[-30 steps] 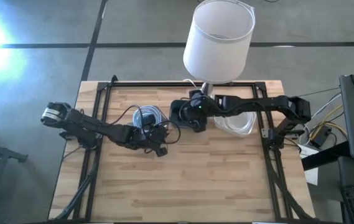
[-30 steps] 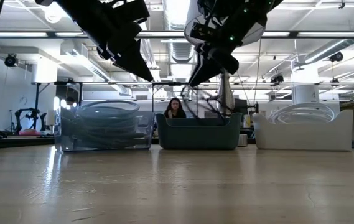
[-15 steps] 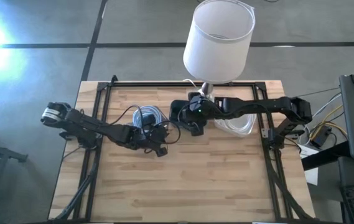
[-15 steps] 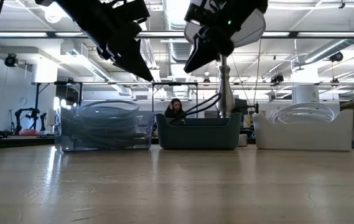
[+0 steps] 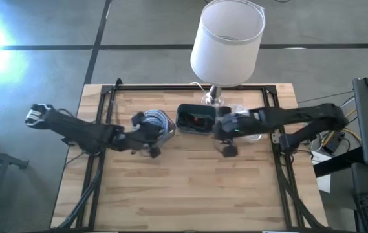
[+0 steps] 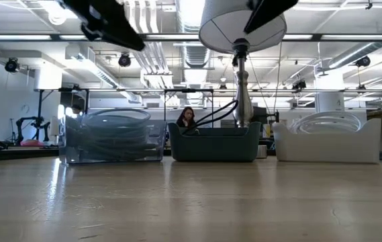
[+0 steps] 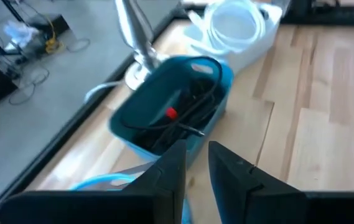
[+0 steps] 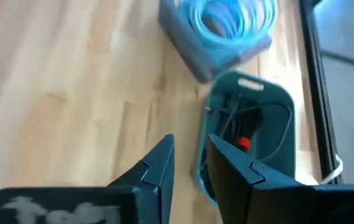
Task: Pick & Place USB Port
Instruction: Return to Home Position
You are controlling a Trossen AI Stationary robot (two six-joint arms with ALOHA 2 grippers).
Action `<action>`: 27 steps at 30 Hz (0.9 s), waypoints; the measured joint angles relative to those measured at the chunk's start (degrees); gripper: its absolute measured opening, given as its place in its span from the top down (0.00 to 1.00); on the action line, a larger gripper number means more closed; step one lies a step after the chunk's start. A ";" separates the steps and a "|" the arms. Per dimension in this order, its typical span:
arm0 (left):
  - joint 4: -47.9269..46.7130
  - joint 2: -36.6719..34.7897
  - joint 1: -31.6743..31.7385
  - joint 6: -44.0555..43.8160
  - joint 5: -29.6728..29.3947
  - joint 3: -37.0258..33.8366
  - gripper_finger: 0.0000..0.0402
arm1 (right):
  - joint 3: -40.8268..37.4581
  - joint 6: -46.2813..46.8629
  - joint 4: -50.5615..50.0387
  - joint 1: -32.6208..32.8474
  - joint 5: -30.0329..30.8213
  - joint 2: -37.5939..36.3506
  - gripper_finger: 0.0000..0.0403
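Note:
A teal bin [image 5: 194, 118] stands at the table's far middle and holds black cables and a small red piece [image 7: 170, 112]. My left gripper [image 5: 152, 144] hovers just left of it, beside the clear bin of coiled blue cable [image 5: 160, 120]. It is slightly open and empty in the left wrist view [image 7: 196, 152]. My right gripper [image 5: 227, 150] hovers near and right of the teal bin, slightly open and empty in its own wrist view [image 8: 189, 146]. In the low view only parts of the two arms show, high above the table.
A white bin of coiled white cable [image 7: 236, 25] stands right of the teal bin, partly under my right arm. A lamp with a white shade [image 5: 227, 39] stands behind the bins. A black frame [image 5: 99, 129] borders the table. The near half is bare wood [image 5: 190, 194].
My right gripper has drawn back from above the teal bin toward the table's right and near side, and has risen. My left gripper has moved a little left and toward the far edge, and has risen as well. The bins have stayed where they were.

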 joint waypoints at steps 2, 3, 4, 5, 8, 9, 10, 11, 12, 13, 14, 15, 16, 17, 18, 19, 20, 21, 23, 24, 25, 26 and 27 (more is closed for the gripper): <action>0.19 -4.52 -0.84 0.08 -1.14 -2.56 0.82 | -2.70 1.23 2.15 1.78 0.07 -4.34 0.79; 0.61 -6.94 -1.22 0.14 -1.44 -4.15 0.82 | -4.57 1.84 4.09 2.68 0.11 -6.64 0.80; 1.17 -9.35 -1.59 0.19 -1.46 -5.86 0.82 | -6.57 2.21 6.33 3.42 0.10 -8.91 0.81; 2.10 -11.63 -1.99 0.33 -1.42 -7.64 0.82 | -8.85 2.45 8.71 4.10 0.08 -11.21 0.82; 7.45 -18.41 -2.96 1.61 -0.24 -14.30 0.82 | -16.99 2.82 16.88 5.39 0.00 -18.34 0.83; 9.78 -20.71 -3.02 2.00 0.34 -16.67 0.82 | -19.98 2.84 19.67 5.46 0.00 -20.72 0.84; 12.39 -22.94 -3.04 2.48 1.44 -19.04 0.82 | -22.99 3.18 22.62 5.45 0.08 -23.09 0.84; 15.10 -25.18 -3.02 3.01 2.25 -21.56 0.82 | -26.09 3.81 25.69 5.44 0.09 -25.40 0.84; 18.06 -27.30 -3.02 3.65 3.19 -24.01 0.83 | -29.12 4.44 28.84 5.40 0.11 -27.63 0.85; 21.03 -29.29 -3.01 4.78 4.37 -26.43 0.83 | -32.14 4.81 32.44 5.30 0.12 -29.73 0.85; 23.92 -31.21 -3.00 6.13 5.72 -28.86 0.83 | -34.90 4.98 36.04 5.28 0.11 -31.67 0.85; 26.88 -33.01 -3.00 7.67 7.39 -31.23 0.83 | -37.49 5.00 39.41 5.28 0.07 -33.62 0.85; 29.68 -34.67 -3.02 9.23 9.23 -33.37 0.83 | -39.85 5.01 42.43 5.28 0.07 -35.40 0.85; 32.45 -36.32 -3.02 10.81 11.04 -35.45 0.83 | -41.86 5.06 44.86 5.28 0.07 -37.05 0.85; 35.05 -37.73 -3.02 11.89 12.30 -37.35 0.83 | -43.64 5.15 46.69 5.28 0.07 -38.63 0.85; 37.53 -39.06 -3.02 12.63 13.24 -39.03 0.83 | -45.18 5.18 47.93 5.28 0.07 -40.24 0.84; 39.40 -40.37 -3.02 13.29 13.32 -40.45 0.83 | -46.59 5.15 48.68 5.28 0.07 -41.73 0.84; 40.76 -41.72 -3.00 13.59 13.32 -41.68 0.83 | -47.75 5.20 49.30 5.28 0.07 -43.08 0.84; 41.50 -44.07 -2.97 14.25 13.14 -43.27 0.83 | -49.75 5.69 49.57 5.28 0.06 -46.02 0.84; 41.53 -45.26 -2.97 14.55 12.83 -43.90 0.83 | -50.55 6.07 49.57 5.28 0.07 -47.28 0.84; 41.48 -46.31 -2.97 14.64 12.72 -44.55 0.83 | -51.38 6.20 49.63 5.28 0.05 -48.53 0.84; 41.26 -47.19 -2.97 14.65 12.69 -45.05 0.83 | -52.32 6.20 49.57 5.28 0.05 -49.79 0.85; 41.24 -48.02 -2.97 14.73 12.71 -45.55 0.83 | -53.23 6.13 49.53 5.28 0.06 -50.99 0.85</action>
